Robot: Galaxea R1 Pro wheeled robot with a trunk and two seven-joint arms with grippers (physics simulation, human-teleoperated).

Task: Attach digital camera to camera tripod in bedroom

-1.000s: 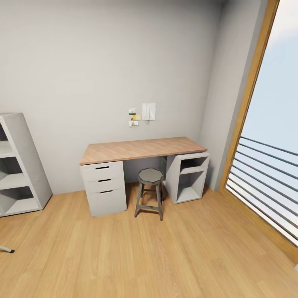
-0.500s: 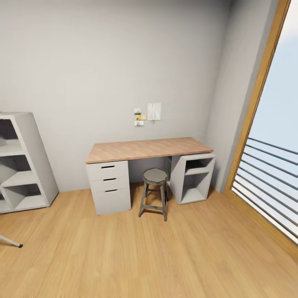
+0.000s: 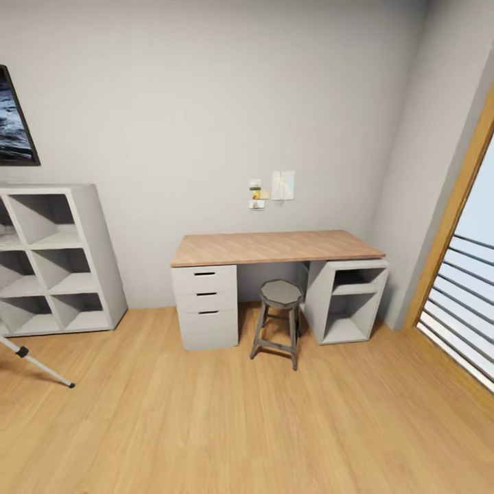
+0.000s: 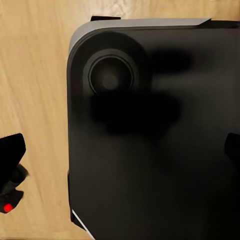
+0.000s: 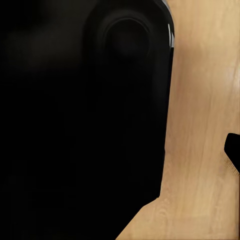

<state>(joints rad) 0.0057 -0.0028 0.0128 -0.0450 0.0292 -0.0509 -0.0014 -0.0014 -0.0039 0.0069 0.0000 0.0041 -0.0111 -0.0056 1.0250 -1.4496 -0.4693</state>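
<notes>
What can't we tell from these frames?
- Camera tripod: head view shows one leg; the rest is cut off by the left edge.
- Digital camera: left wrist view, a black sliver with a red dot at the edge; identity uncertain.
- Gripper states: both wrist views mostly blocked by the dark robot base.

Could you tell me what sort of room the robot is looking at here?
Probably a bedroom or study corner: a wooden-topped desk with white drawers, a small stool tucked under it, and white cube shelving on a light plank floor. A tripod leg shows beside the shelving.
</notes>
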